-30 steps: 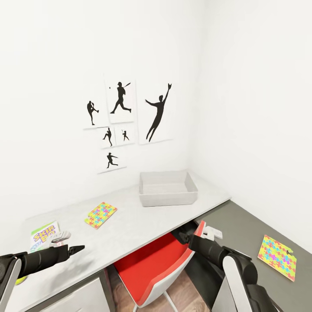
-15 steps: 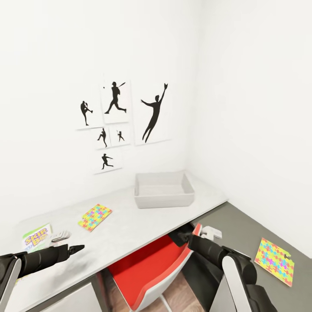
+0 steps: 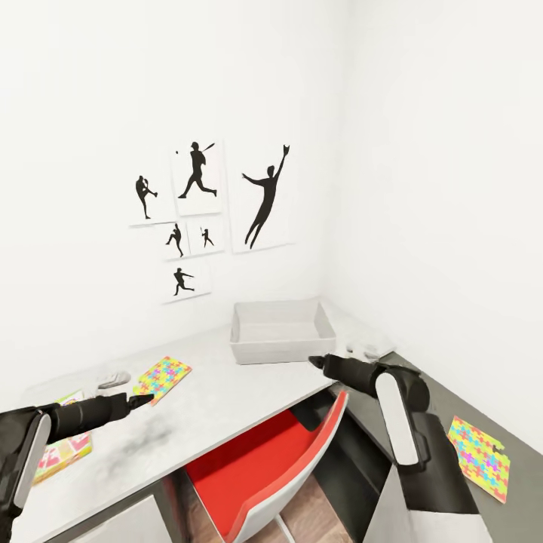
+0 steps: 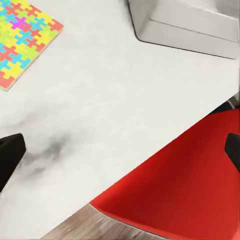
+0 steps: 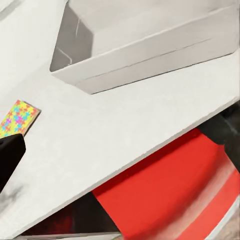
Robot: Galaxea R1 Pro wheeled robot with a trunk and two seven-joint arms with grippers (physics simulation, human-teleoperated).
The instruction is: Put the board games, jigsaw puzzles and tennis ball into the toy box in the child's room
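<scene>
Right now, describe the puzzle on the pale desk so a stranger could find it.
Start at the long pale desk under the baseball prints. Left of the grey toy box lies a flat multicoloured puzzle. Unlike its twin on the dark side unit, it sits on the pale top.

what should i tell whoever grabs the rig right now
Left gripper open, empty, over the table.
Right gripper holds nothing; jaws cannot be judged. It is raised by the table's front edge.
Toy box at the table's far end looks empty.
One jigsaw puzzle lies on the table, the other on the dark side unit. A board game sits by the left arm.
Nothing packed yet; everything is left.
</scene>
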